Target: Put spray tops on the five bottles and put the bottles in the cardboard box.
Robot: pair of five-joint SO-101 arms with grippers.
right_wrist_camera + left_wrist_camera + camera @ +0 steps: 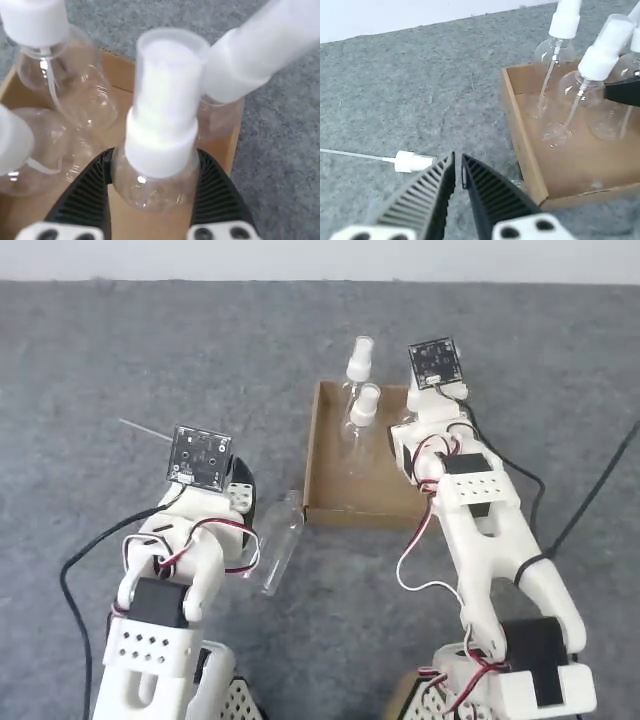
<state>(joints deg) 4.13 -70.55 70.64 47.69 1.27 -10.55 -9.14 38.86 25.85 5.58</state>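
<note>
Grey carpet (150, 350): covering the whole table surface. Right arm (485, 510): reaching from the lower right of the high view up into the box. Left arm (165, 580): sitting at the lower left of the high view, with a black cable (75, 575) looping past its left side. Cardboard box (318, 455): a shallow open tray, lying at the upper centre of the high view, just left of the right arm. Loose bottle (281, 540): clear and uncapped, lying on its side on the carpet just below the box's lower left corner, neck pointing up toward it, right beside the left arm's end. Held bottle (152, 192): standing upright in the box at the centre of the right wrist view, wearing a white capped top. Right gripper (154, 159): grasping the held bottle, one black jaw pressing on each side of its shoulder. Other bottles (67, 87): three clear ones, all topped, standing around the held one in the box. Left gripper (458, 161): jaws drawn almost together, holding nothing, hanging over the carpet left of the box. Spray top (412, 161): white, lying on the carpet just beyond the left gripper's tips, its thin dip tube (355, 153) trailing toward the left edge of the frame.
</note>
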